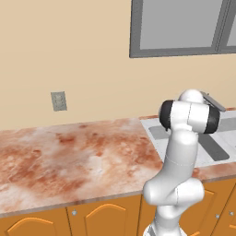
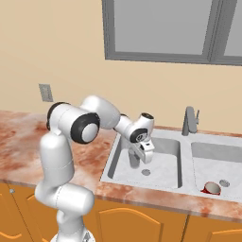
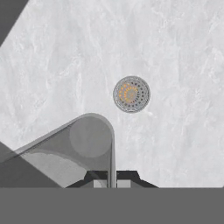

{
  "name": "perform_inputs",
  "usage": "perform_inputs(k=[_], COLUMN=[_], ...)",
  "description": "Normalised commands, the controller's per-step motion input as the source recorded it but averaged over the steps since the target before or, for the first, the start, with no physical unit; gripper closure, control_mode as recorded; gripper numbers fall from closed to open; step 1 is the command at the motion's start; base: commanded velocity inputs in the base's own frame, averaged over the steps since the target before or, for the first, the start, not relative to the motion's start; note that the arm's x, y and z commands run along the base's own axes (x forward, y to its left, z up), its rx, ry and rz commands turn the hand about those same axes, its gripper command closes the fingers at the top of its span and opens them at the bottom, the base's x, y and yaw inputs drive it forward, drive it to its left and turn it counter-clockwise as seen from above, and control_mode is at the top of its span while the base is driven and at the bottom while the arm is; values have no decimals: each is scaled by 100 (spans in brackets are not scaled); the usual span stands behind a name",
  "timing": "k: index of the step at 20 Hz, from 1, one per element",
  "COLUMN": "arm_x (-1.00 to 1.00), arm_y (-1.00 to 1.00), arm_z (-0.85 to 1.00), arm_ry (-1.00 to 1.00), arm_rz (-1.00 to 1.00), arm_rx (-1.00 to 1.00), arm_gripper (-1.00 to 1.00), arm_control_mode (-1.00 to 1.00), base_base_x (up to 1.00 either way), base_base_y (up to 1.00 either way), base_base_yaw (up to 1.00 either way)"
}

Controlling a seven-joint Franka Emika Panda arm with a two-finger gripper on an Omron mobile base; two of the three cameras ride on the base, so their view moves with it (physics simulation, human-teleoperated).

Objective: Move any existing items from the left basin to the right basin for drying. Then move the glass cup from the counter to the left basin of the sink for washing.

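Cup hangs in the gripper over the left basin, low inside it, at about 10 o'clock from the drain. In the hand view the cup lies across the lower left, its rim wall running down between the fingertips, so the jaws are pinching the cup's wall; the drain sits at 1 o'clock from it. The mug rests in the right basin, near its front edge at 7 o'clock from that basin's drain. The faucet stands behind the sink, set into the counter.
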Motion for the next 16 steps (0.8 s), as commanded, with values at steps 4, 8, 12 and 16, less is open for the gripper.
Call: perform_inputs(k=[4,8,12,16], arm_x=[0,1,1,1], arm_y=[-4,-5,-4,0], arm_z=[-17,-16,-15,-12], arm_ry=[0,0,0,4], arm_rz=[0,0,0,0], arm_rx=[2,3,2,2], arm_gripper=[100,100,100,100], arm_control_mode=[-100,-100,-100,-100], base_base_x=[0,0,0,0], base_base_y=[0,0,0,0], base_base_yaw=[0,0,0,0])
